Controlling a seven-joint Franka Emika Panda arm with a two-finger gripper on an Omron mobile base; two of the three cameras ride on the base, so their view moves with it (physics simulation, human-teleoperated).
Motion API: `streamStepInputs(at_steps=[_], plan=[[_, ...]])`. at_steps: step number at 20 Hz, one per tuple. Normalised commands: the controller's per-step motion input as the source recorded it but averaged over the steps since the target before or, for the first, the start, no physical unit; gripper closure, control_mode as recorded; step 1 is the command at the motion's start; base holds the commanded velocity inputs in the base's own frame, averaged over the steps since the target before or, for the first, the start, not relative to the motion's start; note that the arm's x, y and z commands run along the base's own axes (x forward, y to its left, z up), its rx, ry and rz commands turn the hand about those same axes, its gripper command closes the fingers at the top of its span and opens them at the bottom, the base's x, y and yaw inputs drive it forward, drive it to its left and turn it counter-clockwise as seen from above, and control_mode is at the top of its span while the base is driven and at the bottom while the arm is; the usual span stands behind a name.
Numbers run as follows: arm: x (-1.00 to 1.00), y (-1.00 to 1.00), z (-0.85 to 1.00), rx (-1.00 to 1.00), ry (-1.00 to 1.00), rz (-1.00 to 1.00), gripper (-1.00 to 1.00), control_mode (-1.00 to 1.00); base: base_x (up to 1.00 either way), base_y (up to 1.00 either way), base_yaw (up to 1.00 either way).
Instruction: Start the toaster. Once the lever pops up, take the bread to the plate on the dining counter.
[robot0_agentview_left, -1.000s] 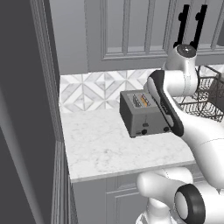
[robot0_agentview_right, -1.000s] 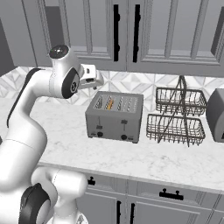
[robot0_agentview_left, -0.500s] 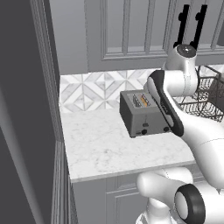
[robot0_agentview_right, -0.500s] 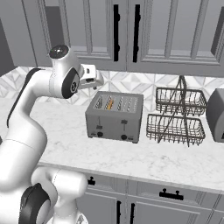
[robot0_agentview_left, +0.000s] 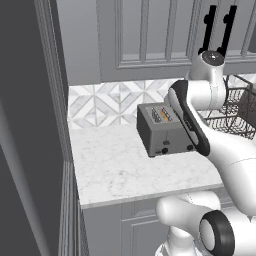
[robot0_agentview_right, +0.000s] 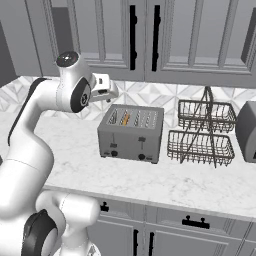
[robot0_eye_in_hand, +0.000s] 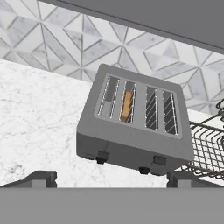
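Observation:
The dark grey toaster (robot0_agentview_right: 131, 134) (robot0_agentview_left: 165, 131) (robot0_eye_in_hand: 135, 124) stands on the marble worktop against the tiled wall. An orange-brown slice of bread (robot0_eye_in_hand: 126, 106) (robot0_agentview_right: 125, 119) sits low in its second slot from the left. On the toaster's front face the black lever (robot0_eye_in_hand: 102, 156) (robot0_agentview_right: 114, 145) sits near the left end, a second black tab (robot0_eye_in_hand: 159, 160) is further right, and round knobs are below them. My gripper (robot0_eye_in_hand: 111, 180) (robot0_agentview_right: 106, 86) hangs open above and in front of the toaster, touching nothing. The plate and the dining counter are out of view.
A two-tier wire rack (robot0_agentview_right: 202, 135) stands just right of the toaster, with a grey appliance (robot0_agentview_right: 247, 131) beyond it. Grey wall cabinets (robot0_agentview_right: 145, 35) hang close overhead. A tall dark panel (robot0_agentview_left: 30, 125) bounds the worktop's left end. Bare marble (robot0_agentview_left: 110, 165) lies left of the toaster.

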Motion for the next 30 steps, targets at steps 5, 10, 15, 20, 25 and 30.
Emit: streamStepInputs(at_steps=[5, 10, 15, 20, 25, 30], plan=[[0.00, 0.00, 0.00, 0.00, 0.00, 0.00, -1.00, -1.00, 0.00, 0.00, 0.00], [0.00, 0.00, 0.00, 0.00, 0.00, 0.00, -1.00, -1.00, 0.00, 0.00, 0.00], [0.00, 0.00, 0.00, 0.00, 0.00, 0.00, -1.00, -1.00, 0.00, 0.00, 0.00], [0.00, 0.00, 0.00, 0.00, 0.00, 0.00, -1.00, -1.00, 0.00, 0.00, 0.00], [0.00, 0.00, 0.00, 0.00, 0.00, 0.00, -1.00, -1.00, 0.00, 0.00, 0.00], [0.00, 0.00, 0.00, 0.00, 0.00, 0.00, -1.00, -1.00, 0.00, 0.00, 0.00]])
